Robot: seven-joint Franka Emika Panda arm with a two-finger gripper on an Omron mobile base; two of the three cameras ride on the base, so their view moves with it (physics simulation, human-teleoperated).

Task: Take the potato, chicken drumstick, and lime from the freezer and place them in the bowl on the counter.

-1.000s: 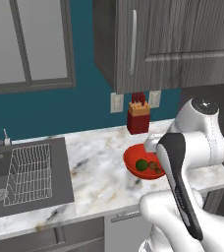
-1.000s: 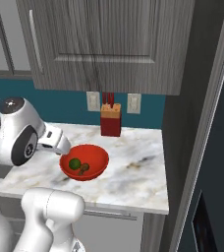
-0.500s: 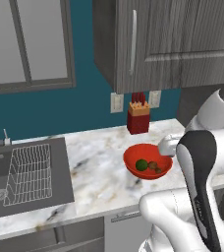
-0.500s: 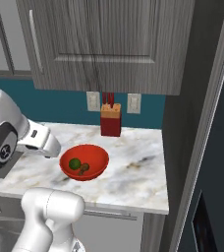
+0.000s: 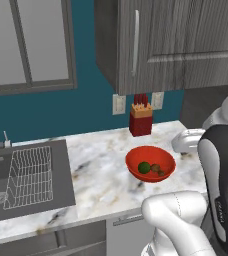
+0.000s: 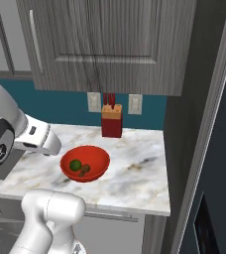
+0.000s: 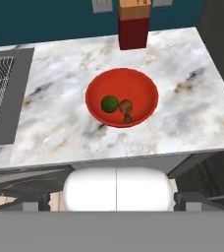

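Arm pulls back from the glossy red bowl (image 7: pixel 122 98) on the marbled surface (image 7: pixel 192 113); gripper released, empty. Dark green lime (image 7: pixel 109 104) and knobbly brown drumstick (image 7: pixel 126 109) are in; potato can't be made out.

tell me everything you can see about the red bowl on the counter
The bowl is shallow, round and glossy red, like smooth plastic or glazed ceramic. It sits upright on the marbled counter, in front of the red knife block and apart from it. Inside lie a dark green lime and, beside it, a knobbly brown drumstick.
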